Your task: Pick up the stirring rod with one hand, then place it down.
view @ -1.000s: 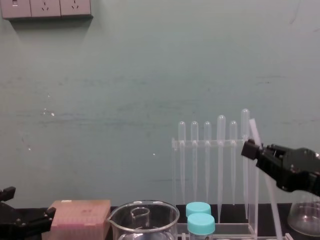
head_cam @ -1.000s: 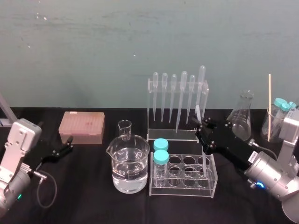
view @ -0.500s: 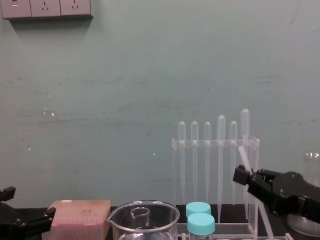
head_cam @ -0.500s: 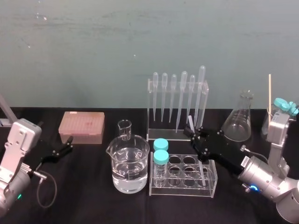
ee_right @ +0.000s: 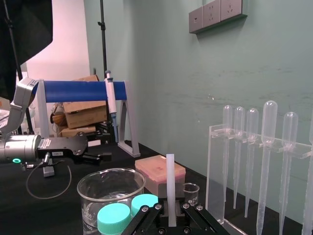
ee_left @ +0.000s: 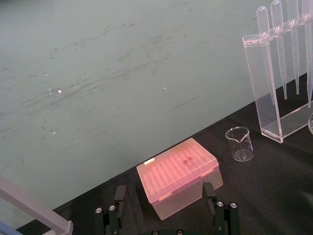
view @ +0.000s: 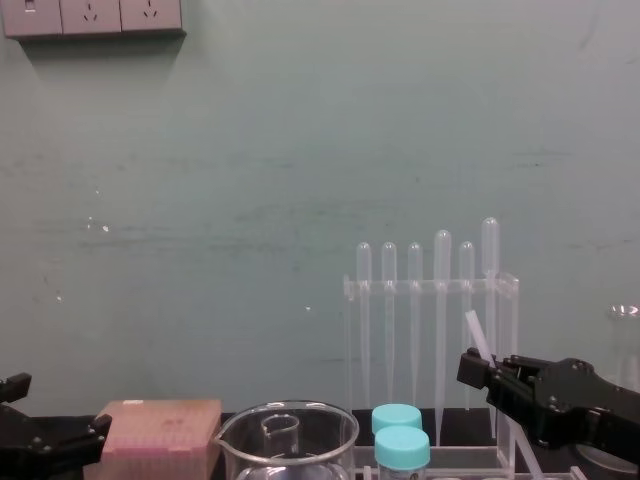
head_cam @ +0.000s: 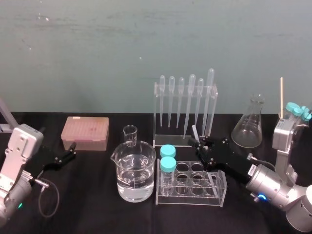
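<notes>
While the left gripper (head_cam: 59, 158) idles far to the left, fingers spread, the right gripper (head_cam: 207, 151) is clenched on the stirring rod (head_cam: 195, 132), which slants up out of it and seems to reach into the tube rack (head_cam: 191, 197) just below. Lowered at this tilt, the rod could snag a well rim and jolt the capped tubes (head_cam: 167, 152) at the gripper's left. The white label (head_cam: 252, 170) behind it is unreadable.

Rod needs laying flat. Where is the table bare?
Bare table in front of the pink tip box, left of the large beaker. Crowded around tube rack, pipette stand and flask, where the right gripper holds the stirring rod.
</notes>
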